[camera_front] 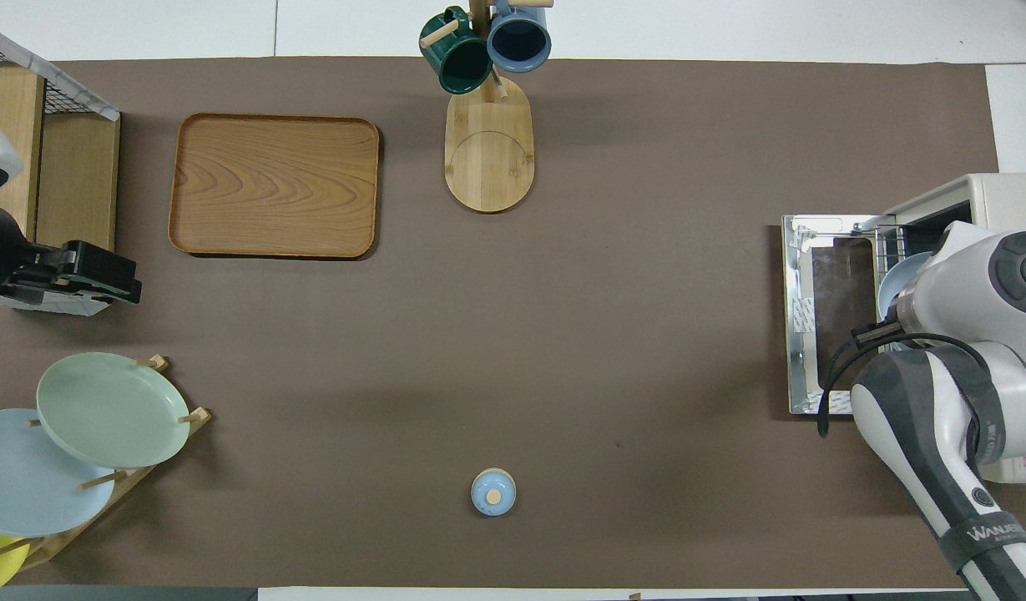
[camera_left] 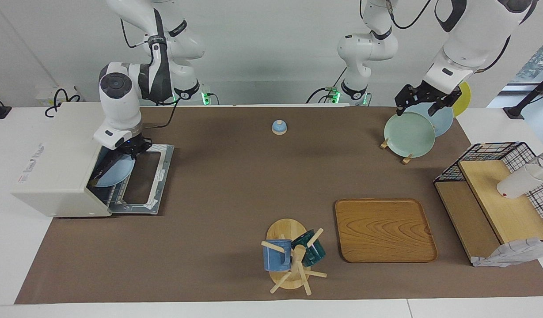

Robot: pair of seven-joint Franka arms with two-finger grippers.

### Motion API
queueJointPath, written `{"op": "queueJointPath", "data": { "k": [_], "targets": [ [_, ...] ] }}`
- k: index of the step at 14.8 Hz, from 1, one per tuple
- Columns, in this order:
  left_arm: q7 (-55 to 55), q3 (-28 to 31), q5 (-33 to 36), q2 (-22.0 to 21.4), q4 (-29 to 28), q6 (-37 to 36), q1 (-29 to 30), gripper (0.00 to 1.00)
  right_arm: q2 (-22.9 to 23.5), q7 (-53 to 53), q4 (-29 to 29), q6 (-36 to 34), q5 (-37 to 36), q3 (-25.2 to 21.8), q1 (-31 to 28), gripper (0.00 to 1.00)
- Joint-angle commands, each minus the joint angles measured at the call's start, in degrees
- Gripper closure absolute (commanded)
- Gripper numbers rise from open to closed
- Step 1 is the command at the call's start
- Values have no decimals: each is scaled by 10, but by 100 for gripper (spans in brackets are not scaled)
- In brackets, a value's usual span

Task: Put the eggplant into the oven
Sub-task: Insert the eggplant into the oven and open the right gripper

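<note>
The right gripper sits in the open oven mouth – over a light blue plate; its fingers' state cannot be told. The left gripper hovers beside the plate rack, fingers parted, holding nothing.

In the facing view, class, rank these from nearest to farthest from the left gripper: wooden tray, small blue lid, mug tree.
1. Small blue lid: mid-table, nearer the robots than the tray.
2. Wooden tray: toward the left arm's end.
3. Mug tree: farthest from the left gripper, which is beside the plate rack.
</note>
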Motion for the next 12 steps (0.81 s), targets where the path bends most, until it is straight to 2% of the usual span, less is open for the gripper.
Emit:
{"op": "queueJointPath", "data": {
  "k": [1, 2, 3, 4, 6, 8, 10, 12],
  "targets": [
    [-1, -3, 6, -10, -4, -10, 7, 0, -19, -18, -36, 29, 14, 7, -30, 100],
    [-1, -3, 6, -10, -4, -10, 5, 0, -19, -21, -36, 28, 29, 7, -30, 100],
    [-1, -3, 6, -10, -4, -10, 5, 0, -18, -22, -35, 29, 41, 7, -30, 86],
    [-1, -3, 6, -10, -4, -10, 4, 0, -17, -23, -34, 29, 42, 7, -30, 84],
    [-2, -2, 1, -10, -4, -8, 5, 0, -15, -23, -30, 27, 42, 7, -29, 83],
    [-2, -1, -5, -10, -4, -4, 6, 0, -14, -38, -5, 0, 43, 9, -27, 77],
    [3, -1, -5, -10, -4, 7, 6, 0, -12, -56, 49, -63, 77, 13, -7, 75],
    [3, -1, -5, -10, -4, 10, 6, 0, -2, -52, 88, -91, 99, 13, 20, 75]
  ]
}}
